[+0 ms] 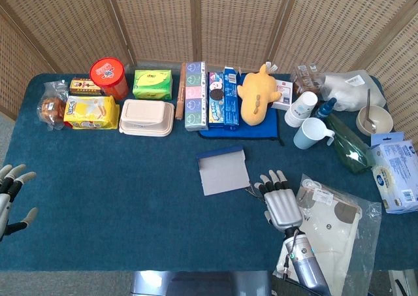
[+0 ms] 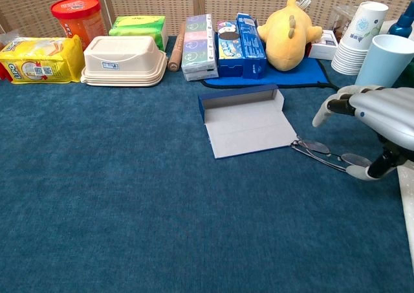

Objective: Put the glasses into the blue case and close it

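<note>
Lying folded on the blue cloth of the desk, the glasses sit just beside the lower right corner of the blue case, which is spread open with its pale inner flap flat toward the robot and its low blue wall at the far side. Nothing is in the case yet, so the step in hand looks like the pick-up of the glasses.

The right robot hand hovers over them, palm down, fingers spread and curved, the thumb tip low near the right lens; whether it touches the frame cannot be told, and it grips nothing as far as the chest view shows. In the head view this hand covers most of the glasses.

The left robot hand waits released at the desk's left edge, well apart.

Next, the thin wire frame probably calls for a careful pinch against the cloth, a short carry left into the case, then folding the flap over.
</note>
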